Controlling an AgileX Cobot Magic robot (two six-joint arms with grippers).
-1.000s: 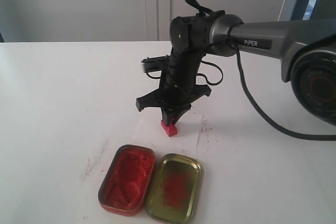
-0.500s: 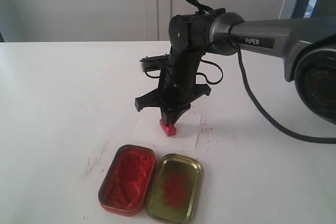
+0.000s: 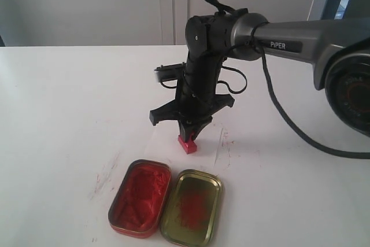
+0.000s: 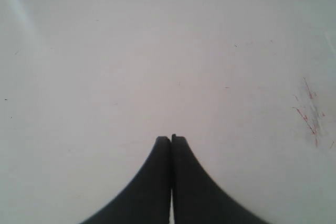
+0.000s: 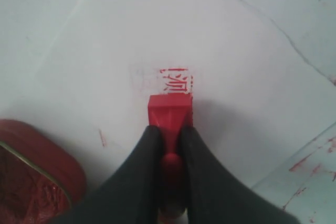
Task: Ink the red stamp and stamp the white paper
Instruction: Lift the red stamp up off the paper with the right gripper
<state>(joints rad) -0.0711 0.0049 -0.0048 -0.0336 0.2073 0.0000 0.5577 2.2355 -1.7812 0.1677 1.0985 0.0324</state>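
Note:
My right gripper [image 3: 188,136] [image 5: 169,129] is shut on the red stamp [image 3: 187,144] [image 5: 169,112], pinching its knob handle with the square base pointing down. The stamp is over the white paper [image 3: 206,146] [image 5: 131,35]; I cannot tell whether it touches the sheet. A fresh red square imprint [image 5: 177,80] shows on the paper just beyond the stamp's base. My left gripper [image 4: 171,138] is shut with nothing in it, over bare white tabletop, and is out of the exterior view.
The red-ink-filled rectangular tin [image 3: 140,196] [image 5: 31,171] lies in front of the paper, with its gold lid [image 3: 192,206], smeared red, next to it. Red ink streaks [image 3: 104,177] [image 4: 310,114] mark the white table [image 3: 69,102].
The right gripper and the red stamp have shifted slightly down and to the right in the exterior view. The tins have not moved.

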